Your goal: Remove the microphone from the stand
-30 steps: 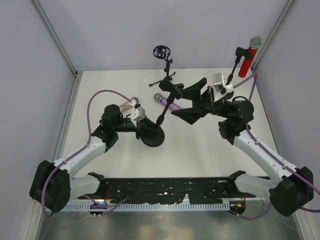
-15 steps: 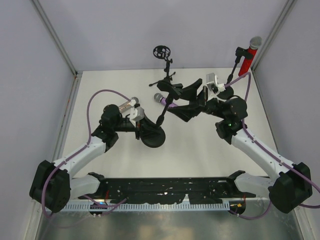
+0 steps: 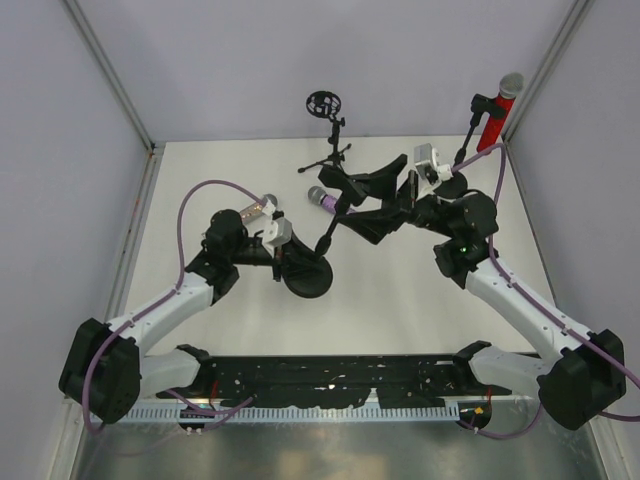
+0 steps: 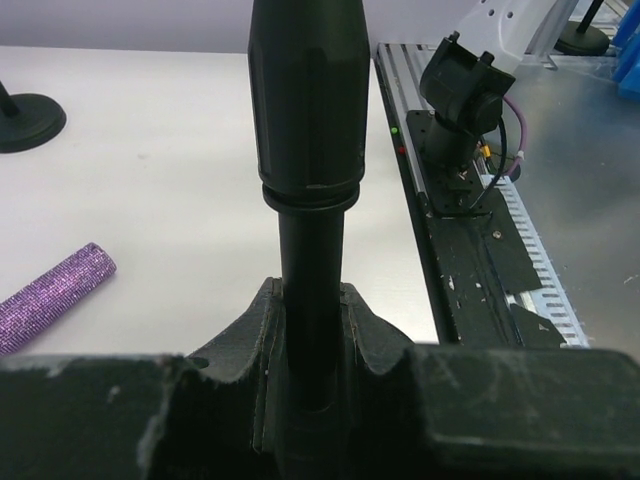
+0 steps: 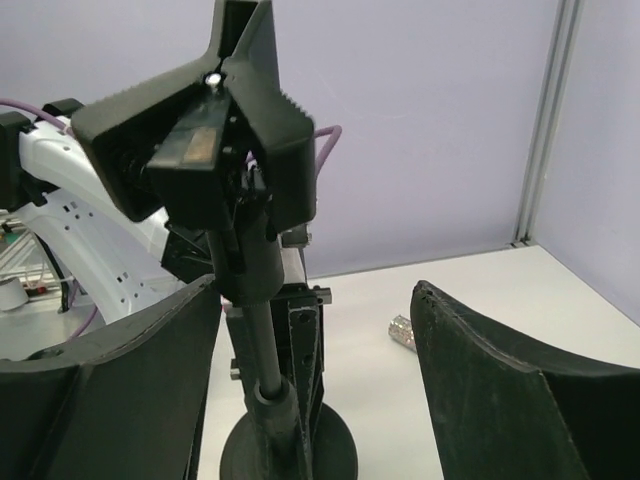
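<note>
The sparkly purple microphone (image 3: 332,204), silver mesh at its head, lies on the white table; the black clip (image 5: 205,130) atop the tilted stand (image 3: 325,238), whose round base (image 3: 305,277) is held up in the air, is empty. The left gripper (image 4: 310,300) is clamped on the smooth black pole (image 4: 310,240). The right gripper (image 5: 315,288) is spread wide, one jaw on each side of the clip.
</note>
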